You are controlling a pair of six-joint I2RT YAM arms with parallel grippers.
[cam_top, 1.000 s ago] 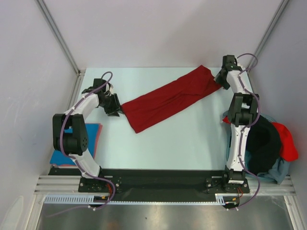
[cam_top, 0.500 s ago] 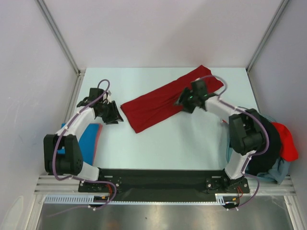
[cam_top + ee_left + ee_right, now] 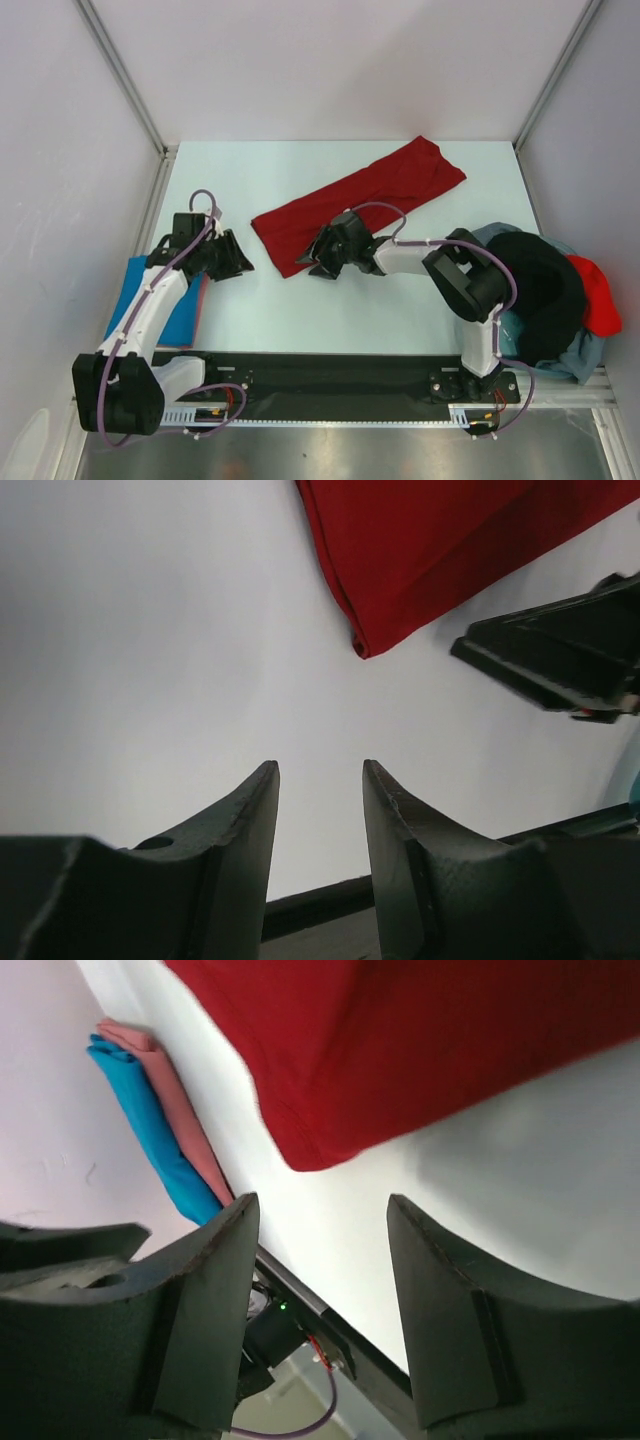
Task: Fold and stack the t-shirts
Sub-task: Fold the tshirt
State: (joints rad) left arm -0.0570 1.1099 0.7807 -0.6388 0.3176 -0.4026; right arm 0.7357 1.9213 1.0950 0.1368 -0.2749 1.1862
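A dark red t-shirt [image 3: 370,195], folded into a long strip, lies diagonally across the table's far half. My right gripper [image 3: 318,258] is open and empty, low by the strip's near-left end, which fills the top of the right wrist view [image 3: 420,1050] above the gripper [image 3: 320,1205]. My left gripper [image 3: 238,260] is open and empty, left of that end and apart from it. The left wrist view shows the shirt's corner [image 3: 400,570] ahead of the gripper [image 3: 320,770], with the right gripper [image 3: 560,660] to the right. A folded bright blue shirt [image 3: 165,305] lies at the left edge.
A pink-red folded cloth [image 3: 175,1110] lies against the blue shirt [image 3: 140,1110]. At the right edge is a heap of a black shirt [image 3: 535,290], a bright red one [image 3: 598,295] and a pale grey-blue one [image 3: 580,355]. White walls surround the table [image 3: 380,310].
My right gripper has swung from the shirt's far right end, across the strip, to its near-left end. My left gripper has drawn back a little toward the near left.
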